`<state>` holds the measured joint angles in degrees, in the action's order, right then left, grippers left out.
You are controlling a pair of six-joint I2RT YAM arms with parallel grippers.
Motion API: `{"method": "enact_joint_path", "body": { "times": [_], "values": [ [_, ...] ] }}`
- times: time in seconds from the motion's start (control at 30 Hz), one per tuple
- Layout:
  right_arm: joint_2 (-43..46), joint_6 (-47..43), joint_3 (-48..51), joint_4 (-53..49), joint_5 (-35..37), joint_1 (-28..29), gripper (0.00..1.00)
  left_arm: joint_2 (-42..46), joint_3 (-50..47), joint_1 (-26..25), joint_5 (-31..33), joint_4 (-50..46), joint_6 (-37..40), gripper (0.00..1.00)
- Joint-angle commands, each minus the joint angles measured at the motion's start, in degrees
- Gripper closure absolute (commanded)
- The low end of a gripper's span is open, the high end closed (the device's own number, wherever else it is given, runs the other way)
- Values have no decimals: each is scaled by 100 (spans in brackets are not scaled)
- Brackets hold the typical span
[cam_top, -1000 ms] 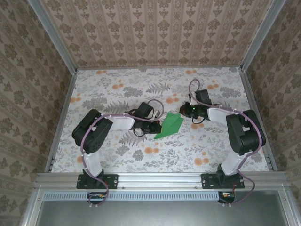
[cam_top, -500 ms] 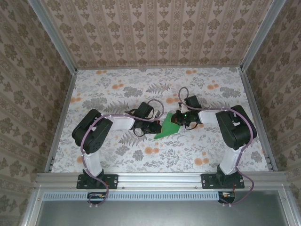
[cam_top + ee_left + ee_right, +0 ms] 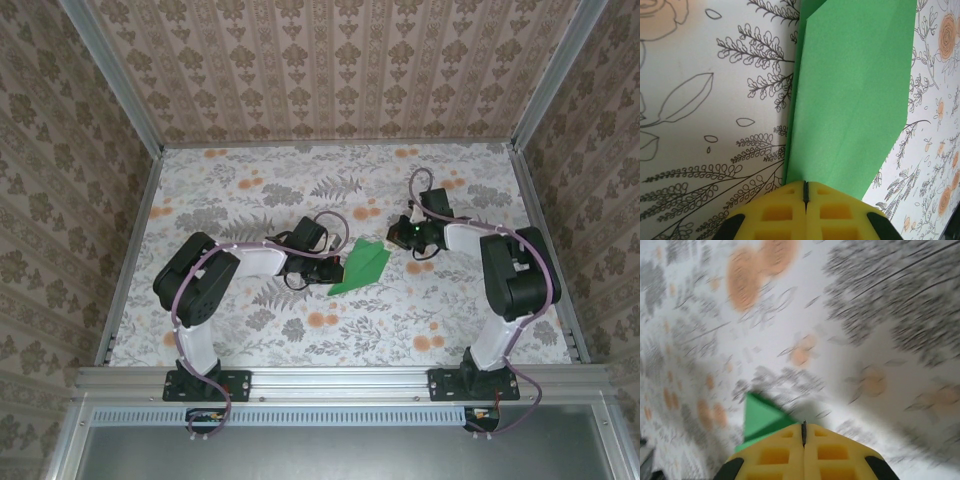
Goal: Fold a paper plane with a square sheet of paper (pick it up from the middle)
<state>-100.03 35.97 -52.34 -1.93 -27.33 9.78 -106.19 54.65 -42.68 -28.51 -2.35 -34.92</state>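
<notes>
Left gripper (image 3: 805, 186) fully closed, tips on paper plane (image 3: 850, 100) at its 9 o'clock edge. Right gripper (image 3: 803, 427) closed, nothing held, at plane's 2 o'clock.

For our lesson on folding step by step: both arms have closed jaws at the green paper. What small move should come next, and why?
Probably slide the right jaws along the fold of the green paper to press it flat. They are shut beside its pointed tip, while the left jaws, also shut, sit at its other side, seemingly pinning it. Shut jaws suit pressing, not grasping.
</notes>
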Motion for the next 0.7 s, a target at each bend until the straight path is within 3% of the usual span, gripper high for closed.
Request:
{"method": "enact_joint_path", "body": {
  "times": [0.0,0.27,0.47,0.67],
  "values": [
    [465,119,307,-127,13,409,98,-244,-191,-56,196,-684,-2,100],
    [127,971,553,627,-385,1365,98,-200,-165,-57,232,-629,-15,100],
    [-327,1207,645,915,-462,1500,98,-157,-142,-65,182,-586,-14,100],
    [-428,1064,638,420,-40,1500,99,31,-244,-57,59,-316,-79,100]
  ]
}}
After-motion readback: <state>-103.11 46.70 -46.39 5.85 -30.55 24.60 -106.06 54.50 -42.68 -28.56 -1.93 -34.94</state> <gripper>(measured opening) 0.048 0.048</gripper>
